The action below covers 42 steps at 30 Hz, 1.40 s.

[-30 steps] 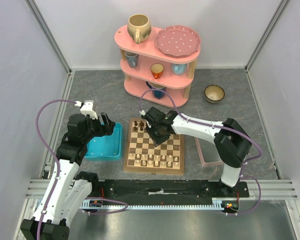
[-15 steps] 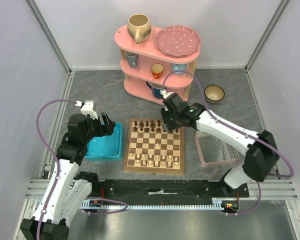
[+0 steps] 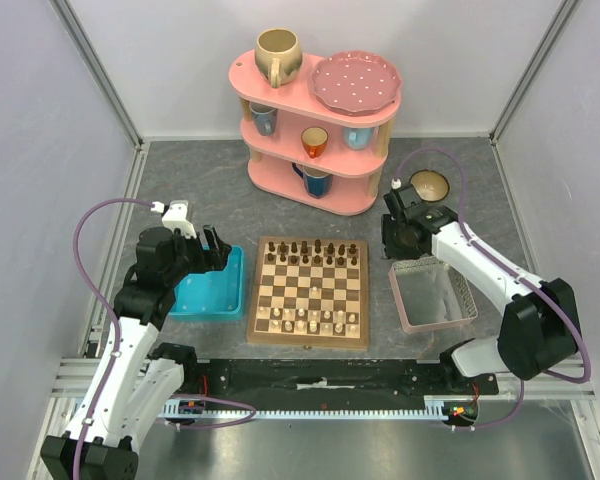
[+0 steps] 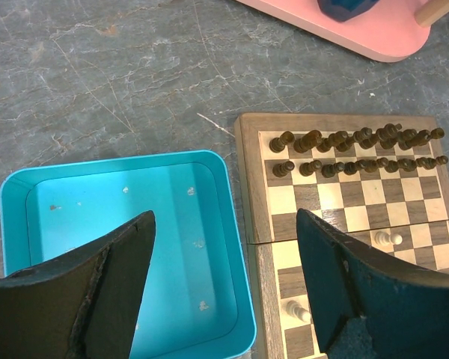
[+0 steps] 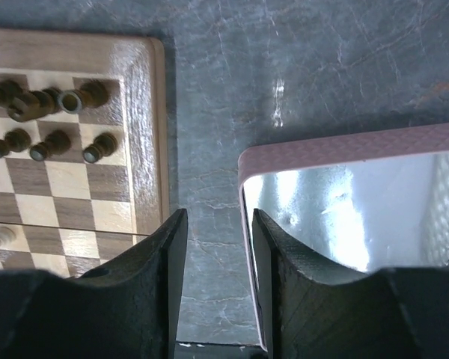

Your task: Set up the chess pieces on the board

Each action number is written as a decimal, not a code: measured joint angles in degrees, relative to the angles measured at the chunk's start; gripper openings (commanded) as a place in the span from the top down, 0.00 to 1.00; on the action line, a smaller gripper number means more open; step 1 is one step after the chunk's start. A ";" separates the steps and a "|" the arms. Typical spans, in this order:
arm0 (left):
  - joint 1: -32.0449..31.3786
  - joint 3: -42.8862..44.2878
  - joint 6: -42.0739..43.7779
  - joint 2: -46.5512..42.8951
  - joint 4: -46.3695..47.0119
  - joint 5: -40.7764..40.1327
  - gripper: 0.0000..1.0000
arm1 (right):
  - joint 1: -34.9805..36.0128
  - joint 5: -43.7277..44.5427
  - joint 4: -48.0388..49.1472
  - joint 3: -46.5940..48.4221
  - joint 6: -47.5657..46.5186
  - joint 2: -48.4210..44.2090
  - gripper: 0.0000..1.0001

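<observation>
The pale chess pieces (image 3: 313,320) stand on the side of the board (image 3: 308,292) nearest the arm bases. They are pale cream men spread loosely, mostly over the two near ranks. From overhead I can't tell which man is which. Through the left wrist camera I pick out two of them, upright, one close to the board's left edge and one near its middle. The board lies flat in the middle of the table, between two trays.

My left gripper (image 3: 215,248) hangs over the right part of the turquoise tray (image 3: 205,290), just beside the board's left edge. Its jaws are spread wide and carry nothing. In the wrist view the tray's bare floor and right rim show through the gap. Whether tray and board actually touch, I cannot tell.

My right gripper (image 3: 398,238) is off the board, above the strip of grey table between the board's far right corner and the clear pink-rimmed tray (image 3: 435,295). Its jaws stand a narrow gap apart with only bare table showing between them, so it holds nothing.

The dark brown chessmen (image 3: 312,250) fill the two far ranks of the board, side by side.

Beyond the board is the pink shelf (image 3: 265,180), three tiers high, with cups on its lower levels and a tan mug (image 3: 278,55) and a spotted pink plate (image 3: 355,82) on top. A small bowl (image 3: 429,186) sits on the table to the shelf's right, near the right arm's wrist.
</observation>
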 measured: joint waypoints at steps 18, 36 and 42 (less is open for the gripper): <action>0.00 -0.02 0.02 -0.24 0.02 0.07 0.18 | -0.76 -0.59 -2.05 -8.15 2.40 -1.64 0.45; -0.04 -0.02 0.02 -1.09 0.31 0.11 0.18 | -0.76 -6.54 3.56 -15.63 6.54 -2.01 0.71; -0.07 -0.02 0.02 -1.09 0.33 0.13 0.18 | -1.18 -6.75 6.45 -16.48 9.53 -3.43 0.80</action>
